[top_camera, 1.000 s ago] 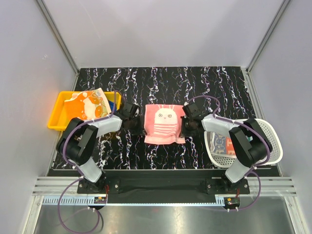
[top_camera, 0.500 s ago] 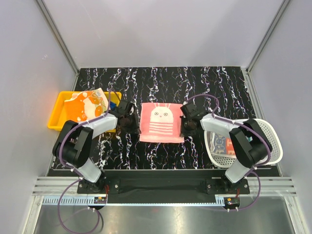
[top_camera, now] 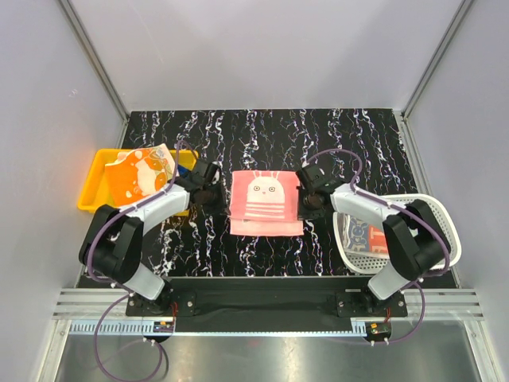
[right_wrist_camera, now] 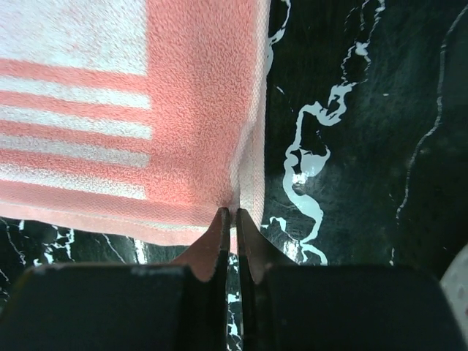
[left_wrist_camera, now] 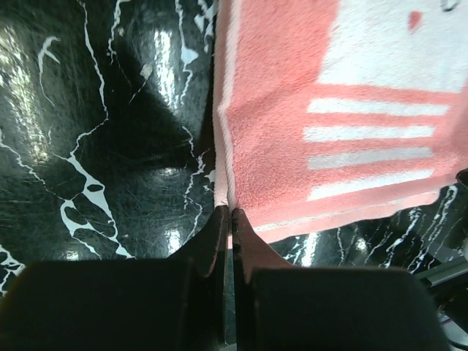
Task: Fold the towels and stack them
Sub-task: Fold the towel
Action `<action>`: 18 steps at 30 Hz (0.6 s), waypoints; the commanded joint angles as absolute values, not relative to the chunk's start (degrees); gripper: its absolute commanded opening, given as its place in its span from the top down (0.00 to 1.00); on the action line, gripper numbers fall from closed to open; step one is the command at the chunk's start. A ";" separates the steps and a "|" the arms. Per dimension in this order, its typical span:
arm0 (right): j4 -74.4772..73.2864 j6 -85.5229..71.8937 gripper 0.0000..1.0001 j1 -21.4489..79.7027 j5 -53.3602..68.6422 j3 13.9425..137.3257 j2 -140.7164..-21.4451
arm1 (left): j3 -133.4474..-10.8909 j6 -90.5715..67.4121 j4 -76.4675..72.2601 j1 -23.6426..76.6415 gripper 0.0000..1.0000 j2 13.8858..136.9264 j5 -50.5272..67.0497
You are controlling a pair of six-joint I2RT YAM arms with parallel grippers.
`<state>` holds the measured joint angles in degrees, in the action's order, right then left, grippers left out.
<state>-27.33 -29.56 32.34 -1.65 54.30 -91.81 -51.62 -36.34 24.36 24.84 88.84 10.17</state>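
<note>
Pinching opposite side edges of a pink towel (top_camera: 266, 203) at the centre of the tabletop (top_camera: 262, 131), the left gripper (left_wrist_camera: 230, 212) and right gripper (right_wrist_camera: 235, 212) have their jaws pressed together on the cloth, one at its 9 o'clock edge, the other at 3 o'clock. A second layer peeks out along the towel's 6 o'clock edge, suggesting a first fold is made but not yet released. At 9 o'clock on the tabletop, a yellow tray (top_camera: 89, 195) carries an orange printed towel (top_camera: 143, 171) over a blue towel (top_camera: 184, 169), apparently still awaiting folding. At 3 o'clock, a white basket (top_camera: 445, 219) holds at least one printed towel (top_camera: 364, 236) already folded, apparently the stack begun. The job looks roughly mid-course, with the pink towel's finishing and stacking, and the tray's towels, left.
</note>
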 commanded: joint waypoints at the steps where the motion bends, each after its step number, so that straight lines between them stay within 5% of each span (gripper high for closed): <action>1: -30.84 -28.65 1.00 32.87 -5.27 57.92 -87.28 | -54.67 -34.54 26.01 24.61 1.00 84.91 8.09; 18: -31.55 -30.85 1.00 32.96 -4.66 52.30 -80.60 | -48.17 -36.21 23.56 26.28 1.00 79.72 9.67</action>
